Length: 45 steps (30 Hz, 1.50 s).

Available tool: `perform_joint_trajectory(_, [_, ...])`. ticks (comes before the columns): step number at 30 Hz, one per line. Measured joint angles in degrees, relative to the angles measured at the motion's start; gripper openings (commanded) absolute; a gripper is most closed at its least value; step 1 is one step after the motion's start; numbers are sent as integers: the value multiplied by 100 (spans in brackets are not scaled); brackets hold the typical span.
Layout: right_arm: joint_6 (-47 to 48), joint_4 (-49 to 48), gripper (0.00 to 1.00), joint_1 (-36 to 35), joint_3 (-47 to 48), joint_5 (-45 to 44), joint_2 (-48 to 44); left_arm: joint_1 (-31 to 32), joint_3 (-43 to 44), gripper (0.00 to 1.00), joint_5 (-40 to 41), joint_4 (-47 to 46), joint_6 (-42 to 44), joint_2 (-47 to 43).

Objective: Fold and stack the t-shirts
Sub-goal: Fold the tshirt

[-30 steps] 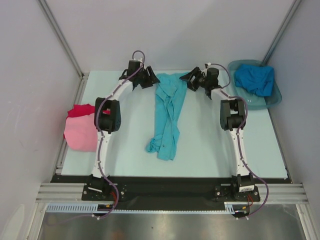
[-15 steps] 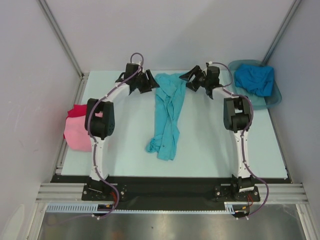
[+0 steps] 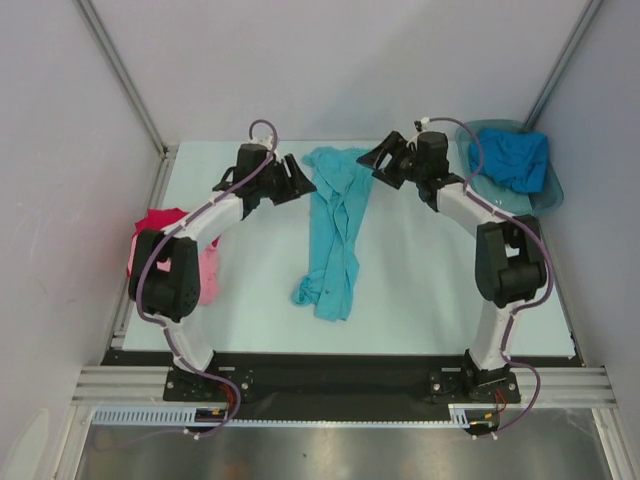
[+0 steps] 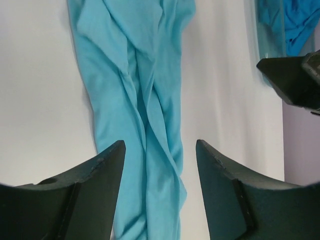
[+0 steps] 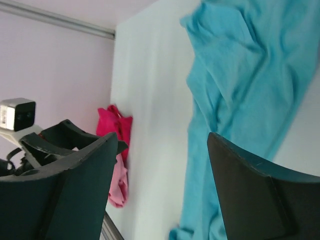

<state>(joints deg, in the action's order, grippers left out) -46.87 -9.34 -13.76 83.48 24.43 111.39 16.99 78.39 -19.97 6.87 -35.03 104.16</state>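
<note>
Top external: the turquoise shirt (image 3: 335, 225) lies as a rumpled, unfolded strip down the middle of the desk (image 3: 420, 290). The red shirt (image 3: 160, 218) and pink shirt (image 3: 207, 272) are piled at the left edge, seemingly done, and the blue shirt (image 3: 510, 155) waits in the tub (image 3: 548, 195). By that count, about half remains. The left hand (image 3: 300, 182) and right hand (image 3: 378, 160) flank the strip's far end.

Left wrist: fingers spread, empty, with the strip running on below between them.

Right wrist: fingers spread, empty, with the strip's end beyond, towards the right.

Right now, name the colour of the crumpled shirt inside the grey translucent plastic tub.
The crumpled shirt is deep blue; top external view shows it best.
</note>
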Motion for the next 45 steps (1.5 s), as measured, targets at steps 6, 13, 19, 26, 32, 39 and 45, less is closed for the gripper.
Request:
perform_joint_trajectory(6, [76, 140, 77, -297, -1871, -474, -1156, 625, -1545, 64, 251, -258, -168, -1150])
perform_joint_trajectory(13, [166, 133, 71, -876, -3381, -776, -2216, 1574, -3198, 64, 743, -551, -251, -2688])
perform_joint_trajectory(19, [192, 42, 63, -1333, -4282, -944, -2997, 2105, -4325, 63, 1316, -619, -304, -3812])
perform_joint_trajectory(26, [282, 15, 52, -1672, -4391, -1163, -3060, 2962, -5307, 64, 1858, -662, -407, -5058])
perform_joint_trajectory(32, [372, -15, 51, -1987, -4214, -1198, -2564, 3200, -5993, 64, 2041, -675, -470, -5672])
perform_joint_trajectory(39, [511, 70, 51, -2090, -3705, -1217, -2020, 3491, -6524, 63, 2190, -442, -614, -6660])
perform_joint_trajectory(45, [540, 66, 47, -2114, -3510, -1226, -1808, 3508, -6559, 63, 2286, -155, -702, -7246])
